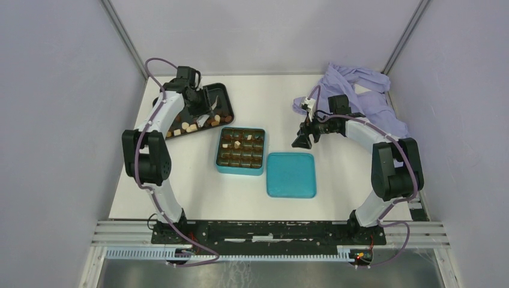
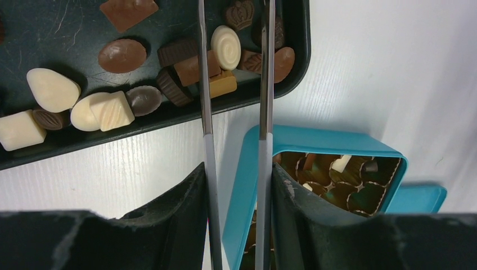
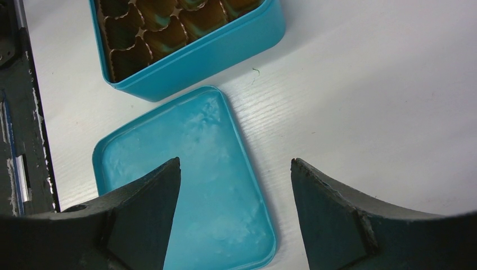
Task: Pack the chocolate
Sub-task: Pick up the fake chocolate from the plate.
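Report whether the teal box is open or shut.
Open: the lid lies flat beside the teal box, leaving its grid insert exposed with few chocolates inside.

The black tray is scratched. The chocolate looks smooth and a bit shiny. The teal lid has pale smudges. The purple cloth at upper right is crumpled.

tray 1 | box 1 | lid 1 | cloth 1 | chocolate many, uncounted

The tray with chocolate lies behind-left of the box, lid front-right.
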